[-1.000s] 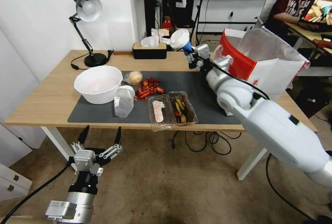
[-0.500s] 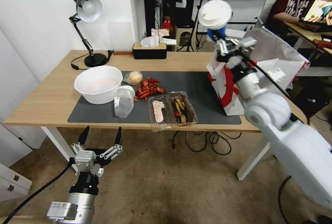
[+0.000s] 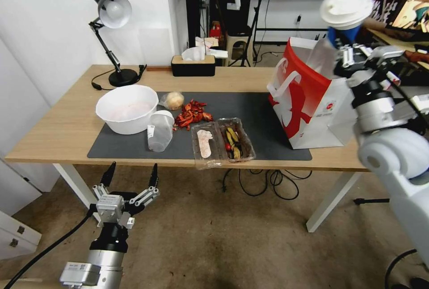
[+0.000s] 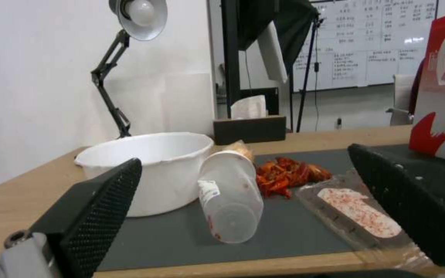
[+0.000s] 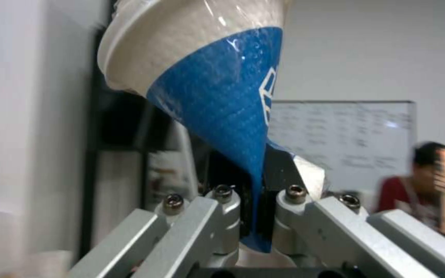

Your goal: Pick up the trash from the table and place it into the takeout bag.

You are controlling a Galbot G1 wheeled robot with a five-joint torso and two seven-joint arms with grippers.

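**Blue-and-white cup held above the takeout bag**

Head view: the right gripper (image 3: 346, 48) pinches the blue-and-white cup (image 3: 345, 12) above the open takeout bag (image 3: 313, 101) on the table (image 3: 67, 128). The left gripper (image 3: 130, 173) is held in front of the table edge, fingers spread.

Left wrist view: white bowl (image 4: 150, 166), toppled clear plastic cup (image 4: 230, 197), red scraps (image 4: 287, 175).

Right wrist view: cup's blue bottom end pinched between the fingers (image 5: 217, 208).

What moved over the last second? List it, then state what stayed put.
The right pincer, shut on the blue-and-white cup, swung it up from the table's far edge and rightward, now above the takeout bag. The left pincer stayed open in front of the table; remaining trash unmoved.
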